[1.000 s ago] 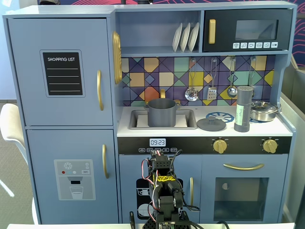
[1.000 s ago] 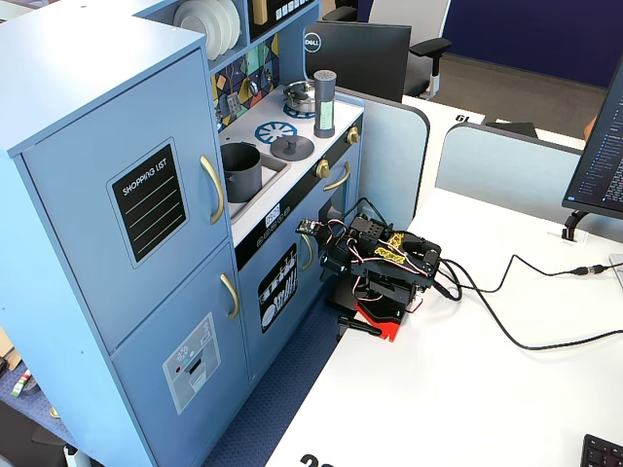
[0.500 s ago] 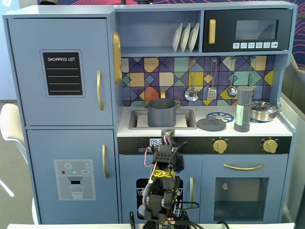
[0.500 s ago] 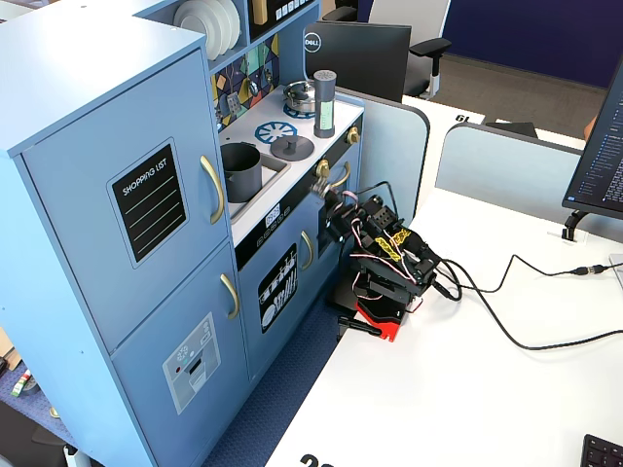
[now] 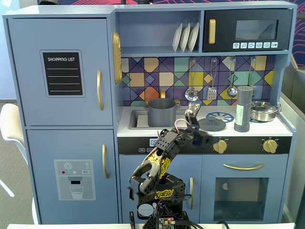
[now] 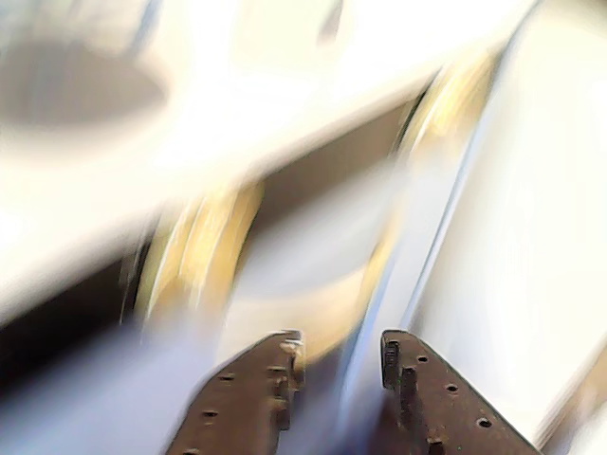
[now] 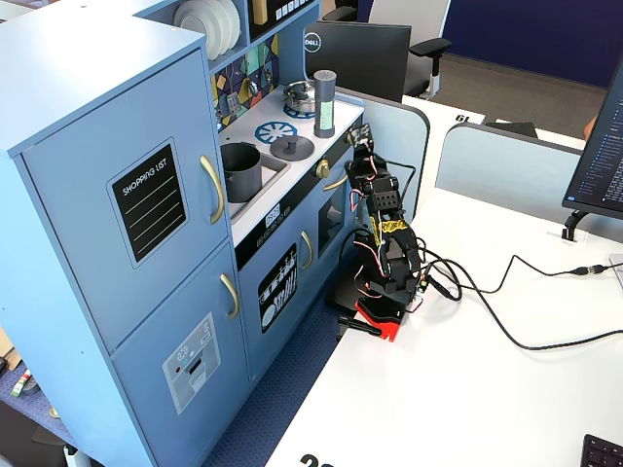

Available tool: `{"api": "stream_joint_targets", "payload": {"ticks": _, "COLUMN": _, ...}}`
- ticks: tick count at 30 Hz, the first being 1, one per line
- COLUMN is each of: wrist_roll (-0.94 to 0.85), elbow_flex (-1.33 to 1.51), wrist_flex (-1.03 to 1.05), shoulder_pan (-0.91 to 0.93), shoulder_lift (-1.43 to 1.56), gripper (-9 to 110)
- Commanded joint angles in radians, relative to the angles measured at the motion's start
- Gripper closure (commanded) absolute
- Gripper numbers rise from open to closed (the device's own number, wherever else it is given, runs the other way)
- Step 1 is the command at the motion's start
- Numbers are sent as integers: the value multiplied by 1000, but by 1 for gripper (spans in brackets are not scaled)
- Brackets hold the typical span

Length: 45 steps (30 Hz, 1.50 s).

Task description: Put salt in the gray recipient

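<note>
The arm's jaws stand slightly apart, empty, raised toward the surface. The salt stands upright at 3 o'clock from the gray pot, untouched.

Heavily motion-blurred throughout. Two dark brown perforated fingers entering from the bottom edge, tips pointing up, a narrow gap between them; jaws slightly parted, nothing held. Gripper low in centre. Beyond the tips: a smeared yellow curved band, pale blue-grey surfaces, a dark strip running diagonally across the middle. Top left: a grey oval patch on a bright white area. Right side: a broad white expanse. Identity of these shapes not determinable through the blur.
</note>
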Motion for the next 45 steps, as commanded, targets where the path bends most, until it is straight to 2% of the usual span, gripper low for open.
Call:
{"api": "stream_joint_targets", "payload": {"ticks": 1, "wrist_roll": 26, "elbow_flex": -91, "wrist_flex": -198, "shoulder_pan": 15, "shoulder_lift": -81, "gripper": 92}}
{"api": "stream_joint_targets", "payload": {"ticks": 8, "wrist_roll": 109, "elbow_flex": -170, "wrist_flex": -408, "shoulder_pan": -2, "shoulder_lift": -261, "gripper": 57}}
{"api": "stream_joint_targets", "payload": {"ticks": 15, "wrist_roll": 149, "elbow_flex": -316, "wrist_flex": -500, "shoulder_pan": 3, "shoulder_lift": -477, "gripper": 45}}
{"api": "stream_joint_targets", "payload": {"ticks": 20, "wrist_roll": 144, "elbow_flex": -377, "wrist_flex": -673, "shoulder_pan": 8, "shoulder_lift": -634, "gripper": 43}}
{"api": "stream_joint_targets", "payload": {"ticks": 32, "wrist_roll": 103, "elbow_flex": -649, "wrist_flex": -772, "shoulder_pan": -26, "shoulder_lift": -1005, "gripper": 47}}
{"api": "stream_joint_targets", "payload": {"ticks": 45, "wrist_roll": 72, "elbow_flex": -992, "wrist_flex": -779, "shoulder_pan": -44, "shoulder_lift": -1342, "gripper": 51}}
